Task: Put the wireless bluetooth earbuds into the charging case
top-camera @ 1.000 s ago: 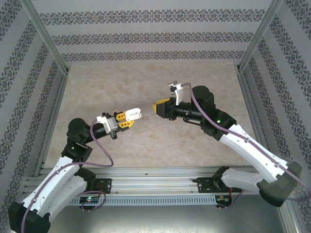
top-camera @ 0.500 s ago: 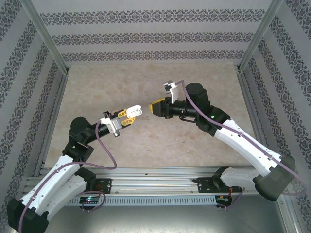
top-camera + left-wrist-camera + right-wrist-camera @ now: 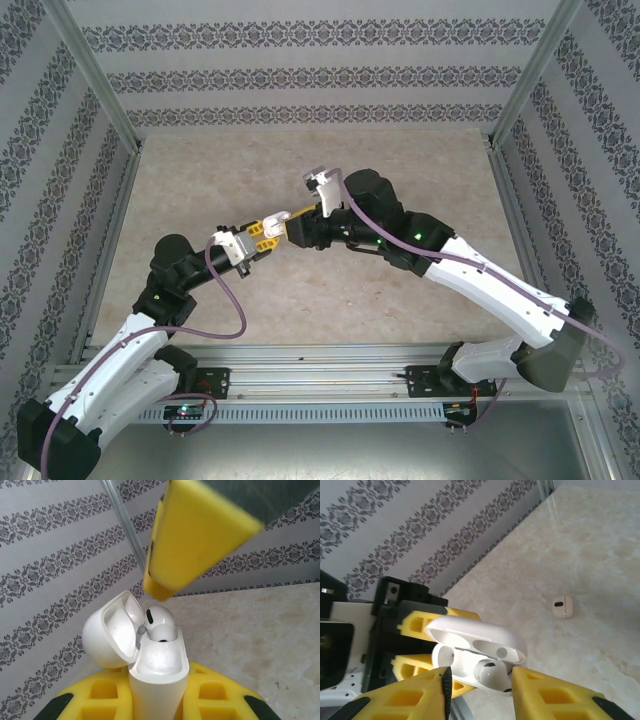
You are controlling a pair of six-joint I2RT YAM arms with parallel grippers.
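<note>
The charging case [image 3: 159, 680] is clamped between the yellow fingers of your left claw [image 3: 270, 229]. The claw holds it off the surface, over the middle of the table [image 3: 200, 180]. Your right claw [image 3: 481, 676] meets it tip to tip from the right. Its jaws are parted and grip nothing, with one finger on each side of the case's open mouth.

An earbud [image 3: 159, 621] stands in that mouth, its rounded head poking above the rim. In the right wrist view it sits just beside one finger, with a clear gap to the other.

The case is glossy white and pebble-shaped. Its lid [image 3: 111, 632] is swung wide open and hollowed inside.

The patterned walls [image 3: 320, 75] and the metal frame posts stand well apart from both claws. A small pale rounded piece with a dark slot [image 3: 563, 607] lies alone on the table, well apart from the case.
</note>
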